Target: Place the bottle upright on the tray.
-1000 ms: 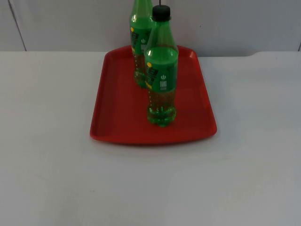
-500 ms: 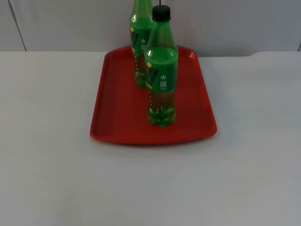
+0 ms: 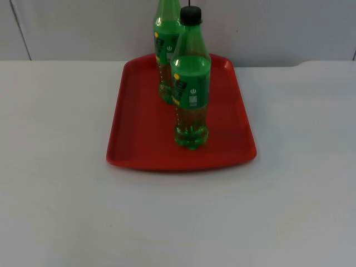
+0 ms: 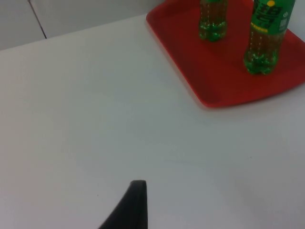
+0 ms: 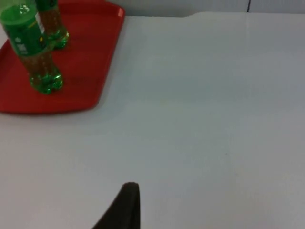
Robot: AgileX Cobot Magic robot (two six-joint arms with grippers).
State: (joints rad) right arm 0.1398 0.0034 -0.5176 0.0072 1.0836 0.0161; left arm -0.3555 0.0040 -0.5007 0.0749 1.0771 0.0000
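Note:
Two green bottles stand upright on the red tray (image 3: 139,128) at the table's far middle. The front bottle (image 3: 191,83) has a black cap and a green label. The back bottle (image 3: 166,50) stands just behind it, its top cut off by the picture's edge. Nothing holds either bottle. My left gripper (image 4: 136,202) waits over bare table, well away from the tray (image 4: 190,52) and its bottles (image 4: 265,38) (image 4: 212,19). My right gripper (image 5: 125,205) waits likewise on the other side, far from the tray (image 5: 90,52), the front bottle (image 5: 33,52) and the back bottle (image 5: 51,24).
The white table top (image 3: 178,222) spreads on both sides of the tray and in front of it. The grey partition wall (image 3: 267,28) rises right behind the tray's far edge.

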